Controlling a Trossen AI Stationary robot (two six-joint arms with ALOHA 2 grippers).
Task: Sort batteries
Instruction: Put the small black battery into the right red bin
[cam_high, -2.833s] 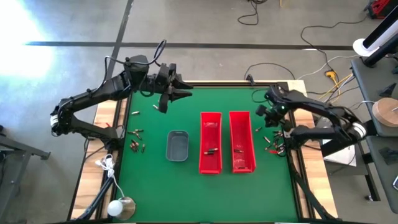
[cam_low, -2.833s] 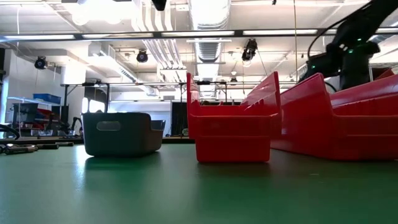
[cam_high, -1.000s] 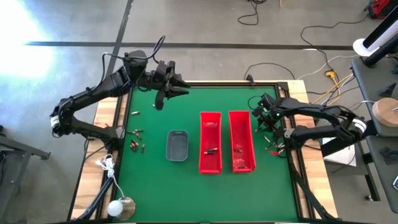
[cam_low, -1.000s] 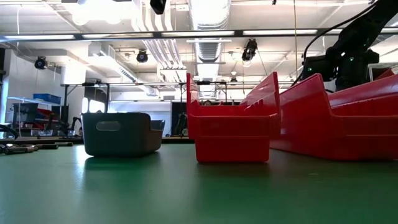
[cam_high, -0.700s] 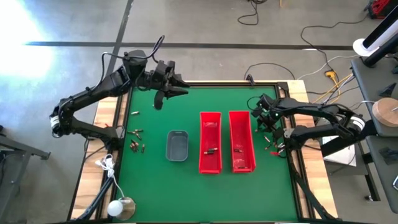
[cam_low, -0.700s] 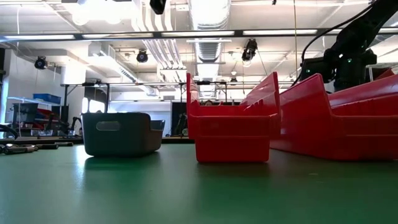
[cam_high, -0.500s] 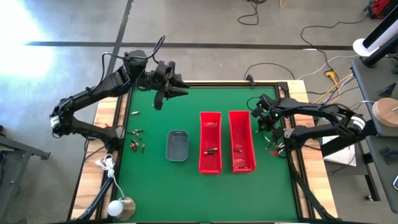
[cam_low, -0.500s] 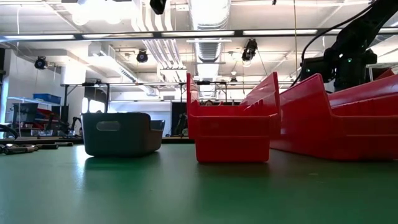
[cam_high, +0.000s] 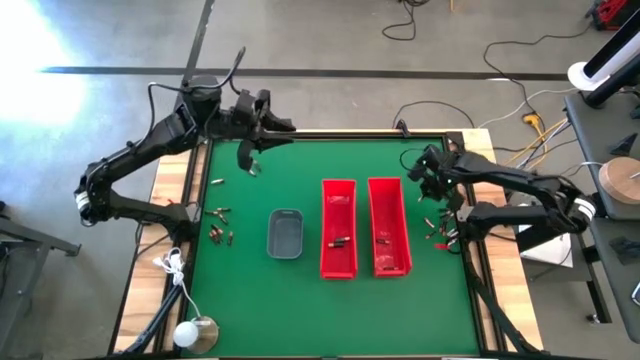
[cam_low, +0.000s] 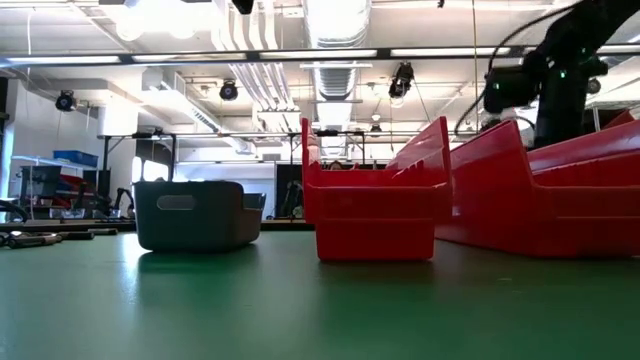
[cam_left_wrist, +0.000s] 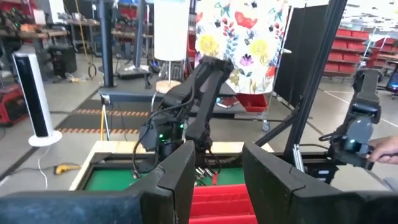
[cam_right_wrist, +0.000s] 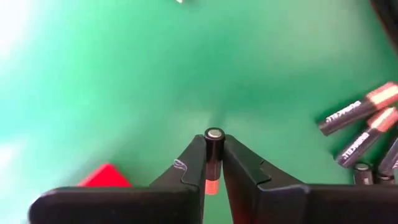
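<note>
My right gripper (cam_high: 432, 182) hangs over the mat just right of the red bins, pointing steeply down. It is shut on one battery (cam_right_wrist: 214, 152), which is dark with an orange-red end. Loose batteries (cam_right_wrist: 357, 127) lie on the mat close by, and they show in the high view as a small heap (cam_high: 440, 230) near the table's right edge. More batteries (cam_high: 220, 222) lie on the left side of the mat, and two batteries lie in the left red bin. My left gripper (cam_left_wrist: 217, 180) is open and level, held high over the table's far left corner (cam_high: 283, 127). My right gripper pinches the battery's round sides (cam_right_wrist: 214, 163) between its two fingers. The fingers come from above, slanting down. The battery lies across them, with its silvery end (cam_right_wrist: 214, 133) toward my wrist camera and its orange-red end (cam_right_wrist: 211, 185) pointing away, toward the mat. It hangs clear of the mat.
Two long red bins (cam_high: 338, 200) (cam_high: 388, 195) stand side by side right of centre. A small grey tray (cam_high: 285, 233) stands to their left. In the low view the tray (cam_low: 190, 215) and the bins (cam_low: 375, 200) block the middle. Bare green mat (cam_high: 330, 310) lies toward the near edge.
My right gripper has risen beside the right red bin and turned a little. My left gripper has drawn back toward the table's far left corner, staying level and open.
</note>
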